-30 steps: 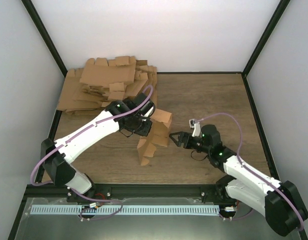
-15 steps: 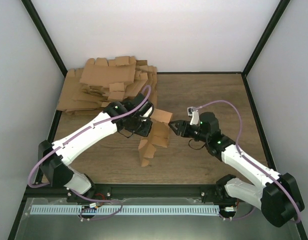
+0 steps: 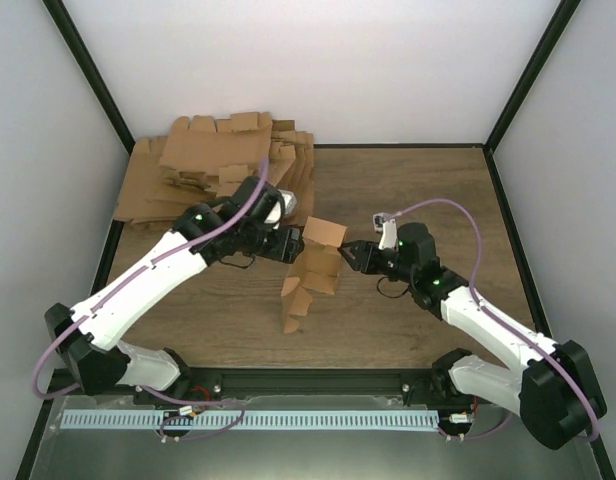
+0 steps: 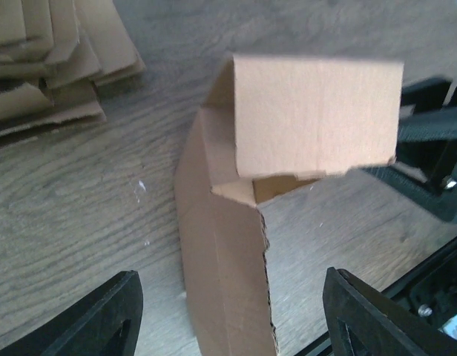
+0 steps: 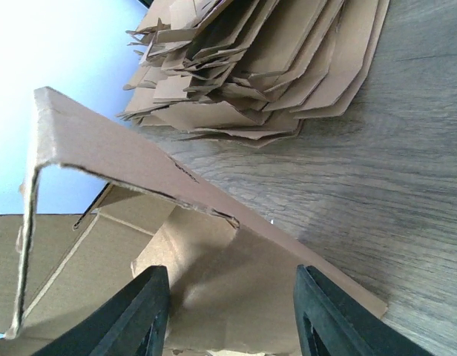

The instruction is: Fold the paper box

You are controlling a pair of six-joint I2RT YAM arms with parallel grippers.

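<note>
Item: plain brown cardboard paper box (image 3: 314,268), part-folded blank, 1 pc. Loc.: stood on brown wood-grain tabletop (image 3: 428,190), approx. mid-tabletop, btwn the two arms' ends, just in front of big untidy pile of flat brown cardboard blanks (image 3: 216,165) at far-left corner; box and pile apart. Cond.: upper panel was bent over at a crease into a short hood; a long strip ran down toward near edge, lower end resting on tabletop; edges ragged w/ small tabs. Left fingers (image 3: 293,243): black, spread wide, at box's upper left side; left wrist view showed the strip running up btwn them w/ clear gaps both sides, nothing held. Right fingers (image 3: 350,252): black, at box's upper right edge, parted to a moderate gap; right wrist view showed cardboard panels filling the space btwn and beyond them, no pinch on the board visible; contact w/ board could not be told. Right arm's black end also showed at right margin of left wrist view, just beside the hood panel. Pile: many layers, flaps fanned out, lying flat.
</note>
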